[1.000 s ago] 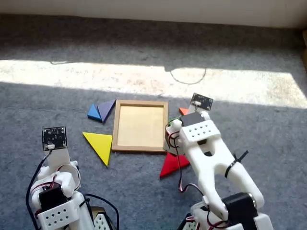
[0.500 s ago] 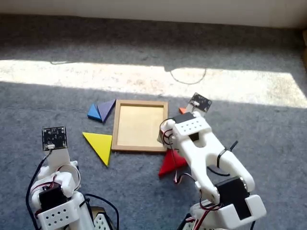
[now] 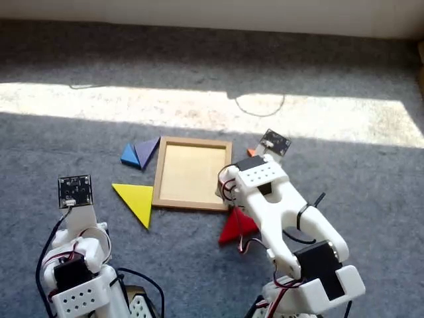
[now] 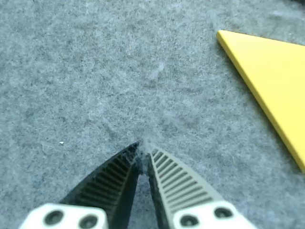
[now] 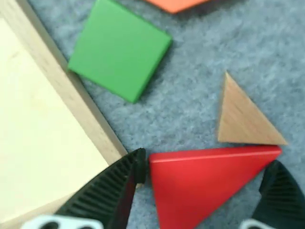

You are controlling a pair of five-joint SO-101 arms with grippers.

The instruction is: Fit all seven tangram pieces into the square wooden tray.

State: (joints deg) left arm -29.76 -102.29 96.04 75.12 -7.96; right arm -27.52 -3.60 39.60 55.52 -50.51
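The square wooden tray [image 3: 192, 173] lies empty on the grey carpet. To its left are a yellow triangle [image 3: 136, 199], a blue triangle [image 3: 129, 156] and a purple triangle [image 3: 148, 151]. A red triangle [image 3: 235, 225] and an orange piece [image 3: 252, 152] lie to its right. In the right wrist view my right gripper [image 5: 207, 168] is open, with its fingers on either side of the red triangle [image 5: 200, 183]. Beyond it lie a green square [image 5: 119, 47], a wood-coloured triangle [image 5: 240, 119] and the tray rim [image 5: 71, 90]. My left gripper [image 4: 143, 150] is shut and empty over bare carpet, near the yellow triangle [image 4: 271, 71].
The right arm [image 3: 265, 182] hangs over the tray's right edge and hides the pieces beneath it. The left arm [image 3: 76, 199] stands at the front left. A sunlit strip of carpet with a thin cable [image 3: 258, 106] runs behind the tray.
The right arm has swung left towards the tray's right edge and over the red triangle. The tray and yellow triangle have shifted slightly left. The left arm has stayed still.
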